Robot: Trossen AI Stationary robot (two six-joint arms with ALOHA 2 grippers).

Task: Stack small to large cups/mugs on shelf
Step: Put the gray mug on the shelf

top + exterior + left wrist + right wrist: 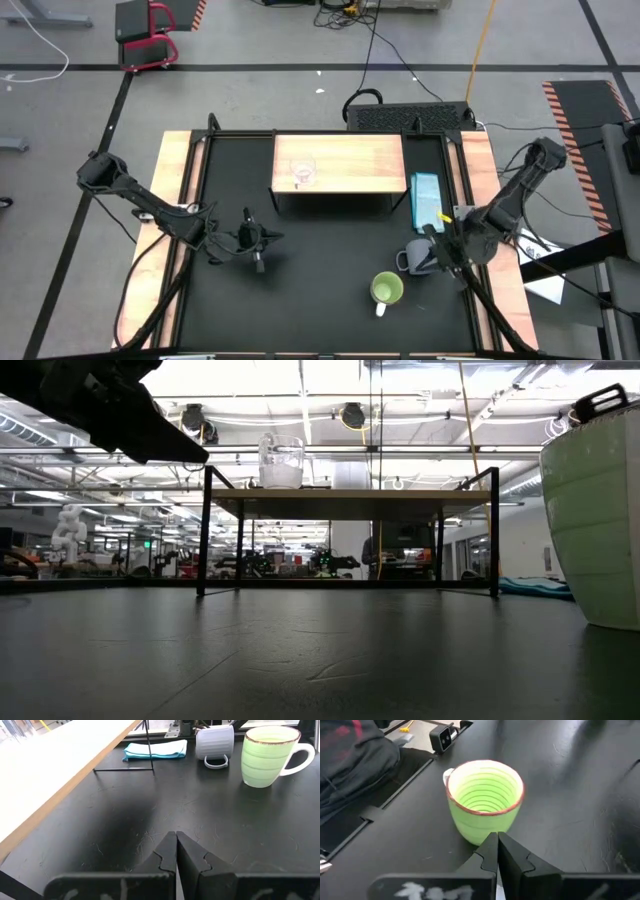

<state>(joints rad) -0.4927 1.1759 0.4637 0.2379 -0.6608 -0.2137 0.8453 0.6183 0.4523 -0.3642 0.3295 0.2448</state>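
Entry 1, my left fingers [258, 262]: pressed together, holding nothing, well above the bare desk [300, 290] in front of the shelf's left half.

Entry 2, shelf [350, 165]: light-wood board on a black frame, at the desk's far middle. Stiff and flat, with room for two more vessels to the right of the glass.

Entry 3, glass cup [303, 172]: already on the shelf's left part, at about 1 o'clock from my left fingers and well apart from them. Judged light, slick and breakable; best left alone.

Entry 4, green mug [386, 290]: upright on the desk, white handle toward 6 o'clock in the high view, well apart at 3 o'clock from my left fingers. Judged heaviest of the three, rigid, glazed and slippery. I would take it by the rim wall, one finger inside and one outside, or across the handle.

Entry 5, grey mug [416, 258]: on its side, mouth toward my right fingers, just beyond the green mug at 1 o'clock. Judged a stiff, medium weight, and apt to roll. The handle or rim wall is the hold.

Entry 6, blue cloth [426, 198]: soft, beside the shelf's right end.

Entry 7, my right fingers [440, 255]: pressed together, empty, just beside the grey mug, with the green mug close at 8 o'clock. They must part before either mug can be taken.
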